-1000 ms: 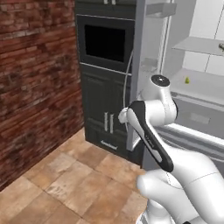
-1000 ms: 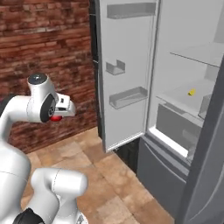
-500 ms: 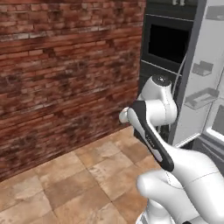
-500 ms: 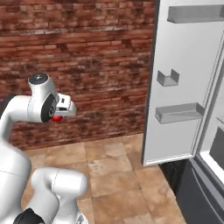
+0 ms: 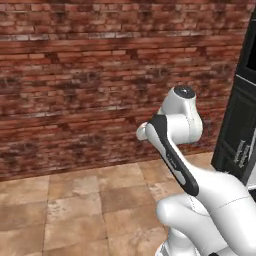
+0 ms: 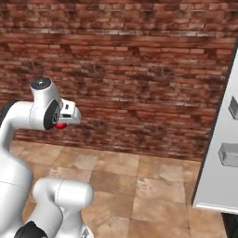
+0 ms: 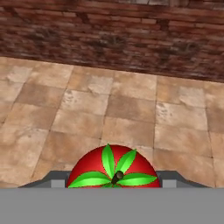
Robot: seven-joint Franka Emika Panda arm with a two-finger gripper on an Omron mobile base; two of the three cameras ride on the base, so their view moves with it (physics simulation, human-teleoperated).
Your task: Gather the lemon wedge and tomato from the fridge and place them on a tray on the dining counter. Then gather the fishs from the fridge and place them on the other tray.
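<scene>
While the tomato (image 7: 113, 168) sits clamped in the gripper (image 6: 61, 124), its green calyx facing the hand camera and its red skin peeking out under the wrist in the right base view, the surroundings have swung round: a second ago the open fridge with its shelves lay ahead, and now a brick wall (image 5: 90, 75) and tiled floor (image 7: 131, 113) do, with just the fridge door (image 6: 223, 153) at the right edge. By my reckoning the base is turning away to carry the tomato toward the dining counter.
</scene>
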